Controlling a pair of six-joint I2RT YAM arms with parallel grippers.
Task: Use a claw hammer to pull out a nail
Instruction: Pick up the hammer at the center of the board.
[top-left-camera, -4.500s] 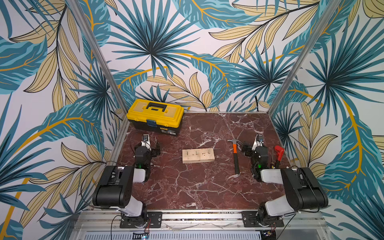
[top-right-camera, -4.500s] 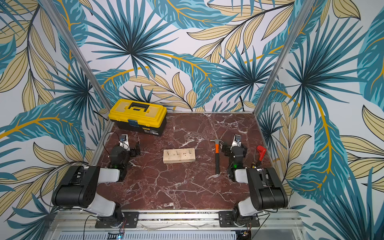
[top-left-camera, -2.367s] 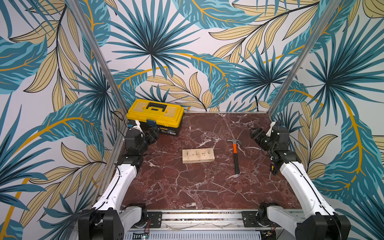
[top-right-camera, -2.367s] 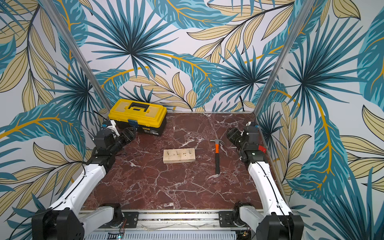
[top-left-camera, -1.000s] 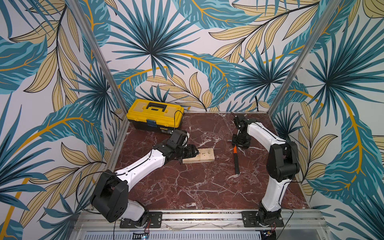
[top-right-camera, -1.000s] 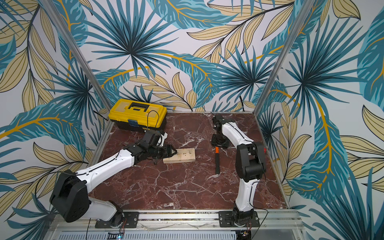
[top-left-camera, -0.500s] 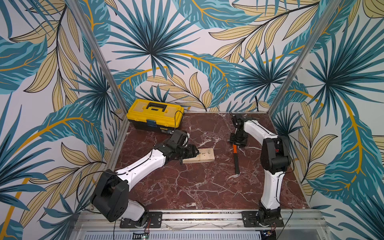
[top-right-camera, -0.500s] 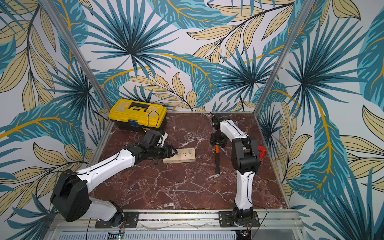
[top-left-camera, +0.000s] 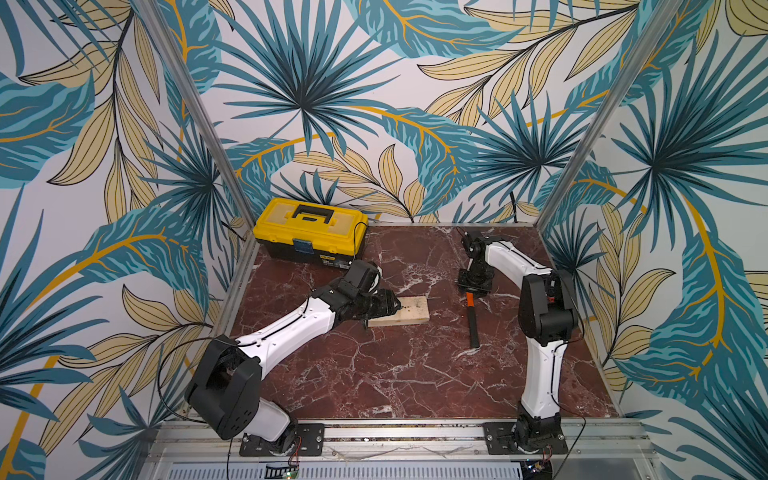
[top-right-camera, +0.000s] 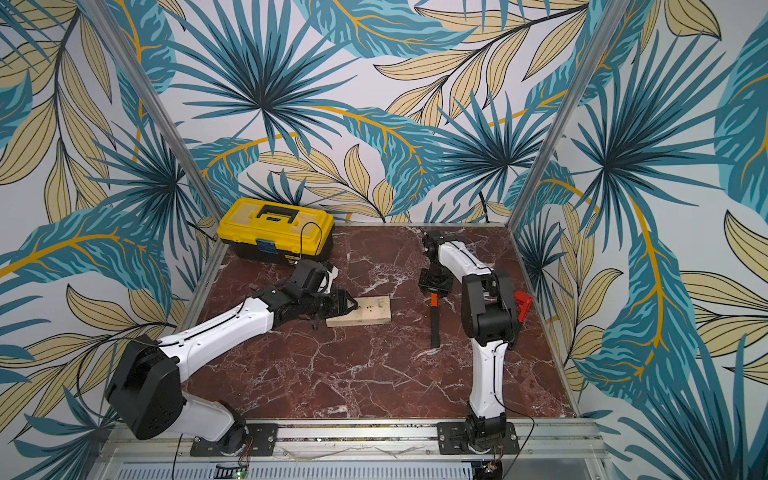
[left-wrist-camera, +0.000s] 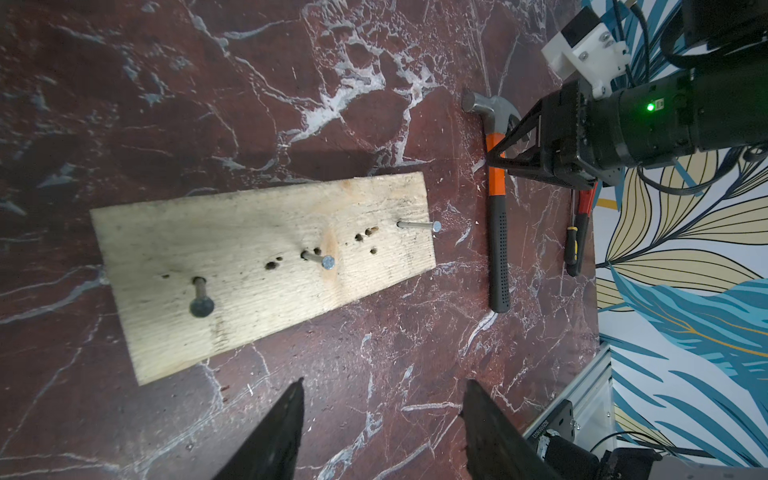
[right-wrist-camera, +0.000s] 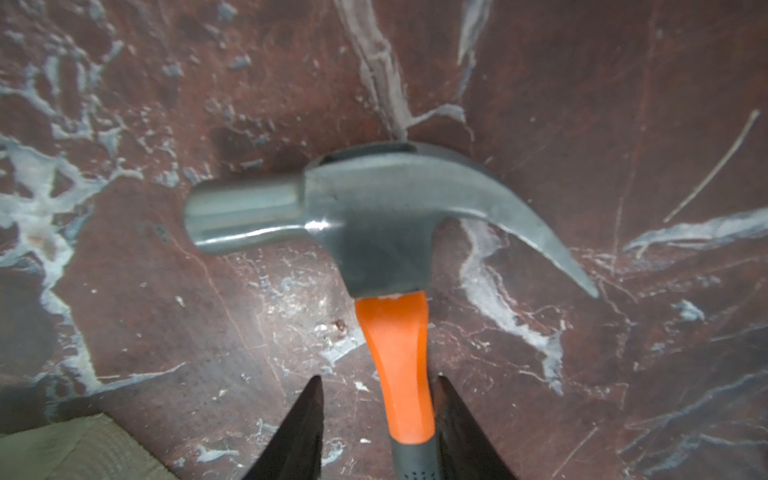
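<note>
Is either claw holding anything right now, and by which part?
Nothing gripped yet. The right claw straddles the claw hammer on its orange shaft below the head, a gap on one side. The left claw is open near the wooden block.

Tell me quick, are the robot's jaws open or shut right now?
Left gripper: jaws open, holding nothing.
Right gripper: jaws open around the claw hammer's orange shaft, not clamped on it yet.
</note>
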